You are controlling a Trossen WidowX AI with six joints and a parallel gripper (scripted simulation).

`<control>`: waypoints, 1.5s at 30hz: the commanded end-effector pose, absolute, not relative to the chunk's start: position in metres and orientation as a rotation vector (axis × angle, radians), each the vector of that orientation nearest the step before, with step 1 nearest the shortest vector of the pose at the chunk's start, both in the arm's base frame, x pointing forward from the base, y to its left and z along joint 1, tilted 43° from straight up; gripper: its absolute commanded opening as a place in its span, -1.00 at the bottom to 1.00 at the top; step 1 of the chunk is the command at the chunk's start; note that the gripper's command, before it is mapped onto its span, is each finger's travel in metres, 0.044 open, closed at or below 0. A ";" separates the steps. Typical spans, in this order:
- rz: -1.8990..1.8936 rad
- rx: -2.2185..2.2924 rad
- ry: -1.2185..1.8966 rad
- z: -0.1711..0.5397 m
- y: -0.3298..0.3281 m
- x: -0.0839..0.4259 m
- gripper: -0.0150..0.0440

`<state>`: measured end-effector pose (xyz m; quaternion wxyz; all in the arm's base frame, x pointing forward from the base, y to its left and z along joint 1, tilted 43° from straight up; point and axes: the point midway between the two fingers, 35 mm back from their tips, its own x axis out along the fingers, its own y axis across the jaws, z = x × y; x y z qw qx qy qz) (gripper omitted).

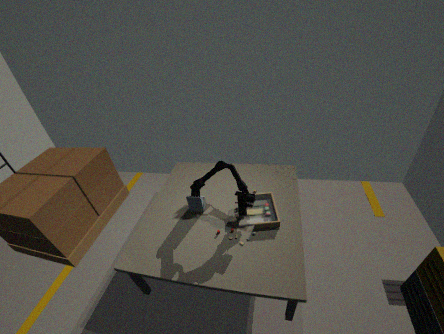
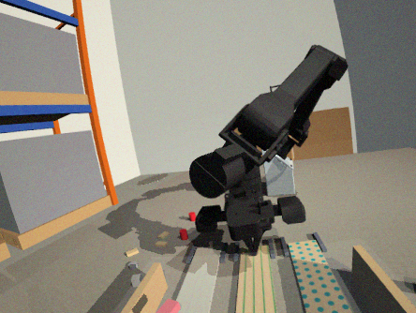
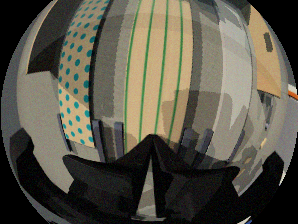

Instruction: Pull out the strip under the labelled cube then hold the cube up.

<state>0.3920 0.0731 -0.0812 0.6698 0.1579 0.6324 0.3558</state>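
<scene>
Three strips show in the exterior and wrist views: striped, dotted and pale. Apart from a pink one partly in the exterior view, only the top view takes in the small blocks on them, in the tray by the bench's right edge; the labelled cube is probably among these, though I cannot tell which. Tray walls flank the strips; two red cylinders lie outside. The end effector is closed, empty, tips at the striped strip's end; contact is unclear.
</scene>
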 end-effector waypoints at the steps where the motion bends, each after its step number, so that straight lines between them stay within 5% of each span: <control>1: 0.805 0.363 1.423 -0.081 0.074 0.392 -0.49; 45: 0.805 0.363 1.423 -0.084 0.077 0.393 -0.49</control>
